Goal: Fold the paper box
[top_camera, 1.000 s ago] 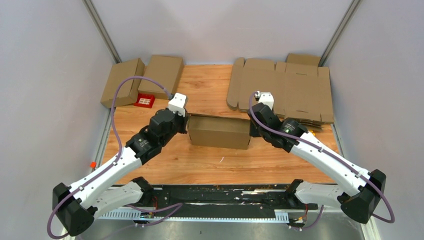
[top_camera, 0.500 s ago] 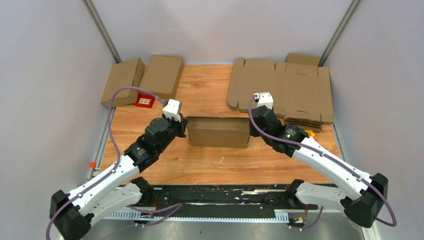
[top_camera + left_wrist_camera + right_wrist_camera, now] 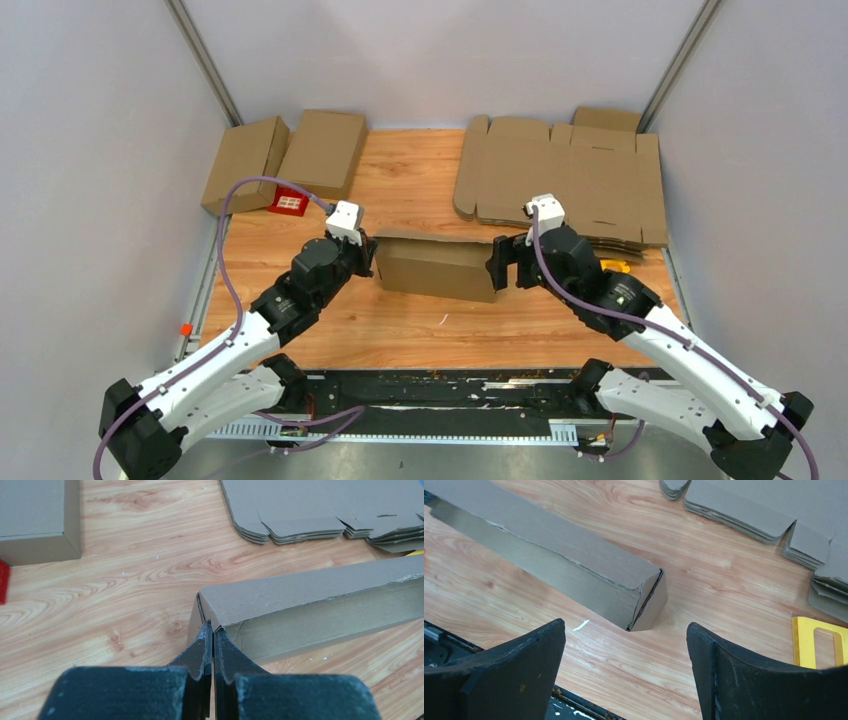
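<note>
Wooden table [image 3: 420, 190] between pale grey walls. At its far left lie two closed cardboard boxes [image 3: 322, 150], with a small red item [image 3: 289, 203] just beside them. Next, the left jaws are pressed tight together, their fingertips [image 3: 204, 647] touching the left end corner of the paper box [image 3: 438, 265], a long folded carton lying mid-table between both arms. At its right end the right jaws stand wide, holding nothing, clear of the cardboard. Far right sit stacked flat cardboard blanks [image 3: 570, 180] and a yellow item [image 3: 804, 645].
</note>
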You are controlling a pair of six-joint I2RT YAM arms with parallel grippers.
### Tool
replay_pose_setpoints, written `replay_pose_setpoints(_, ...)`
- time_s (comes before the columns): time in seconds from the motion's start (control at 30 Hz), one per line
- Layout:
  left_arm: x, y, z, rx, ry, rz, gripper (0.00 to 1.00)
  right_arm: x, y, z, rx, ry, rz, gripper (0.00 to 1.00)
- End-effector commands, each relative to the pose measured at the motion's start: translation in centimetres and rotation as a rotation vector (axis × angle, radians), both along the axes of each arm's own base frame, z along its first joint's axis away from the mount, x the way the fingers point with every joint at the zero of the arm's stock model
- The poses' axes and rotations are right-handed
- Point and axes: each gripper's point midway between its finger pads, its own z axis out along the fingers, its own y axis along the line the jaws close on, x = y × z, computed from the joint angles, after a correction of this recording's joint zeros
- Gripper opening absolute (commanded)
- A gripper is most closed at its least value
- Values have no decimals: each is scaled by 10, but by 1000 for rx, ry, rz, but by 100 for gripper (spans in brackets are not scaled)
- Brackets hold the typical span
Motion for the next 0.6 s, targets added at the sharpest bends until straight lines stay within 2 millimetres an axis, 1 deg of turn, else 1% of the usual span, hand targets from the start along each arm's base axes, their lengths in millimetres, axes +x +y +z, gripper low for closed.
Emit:
replay_pose_setpoints(0.0,-11,2,-31,65,99,-19,0,0,11,41,101,-73,41,94)
replay_pose_setpoints(0.07,-10,1,-33,67,103,-23,0,5,11,51,112,-97,20,94)
replay_pose_setpoints(0.13,-11,0,-33,65,105,-28,0,14,7,55,103,-107,-35,93)
replay_pose_setpoints(0.23,-11,0,-32,64,102,-29,0,26,3,54,99,-94,-111,89)
replay_pose_setpoints(0.3,-12,0,-32,64,103,-32,1,32,3,48,104,-74,-150,80)
replay_pose_setpoints(0.37,-12,0,-32,65,105,-34,1,37,4,41,114,-57,-172,76)
replay_pose_setpoints(0.4,-13,0,-33,65,105,-34,1,38,5,38,118,-47,-175,72)
replay_pose_setpoints(0.47,-13,1,-34,65,106,-34,1,38,7,28,114,-26,-173,63)
replay_pose_setpoints(0.57,-14,-1,-34,62,113,-43,1,34,3,11,88,10,-180,53)
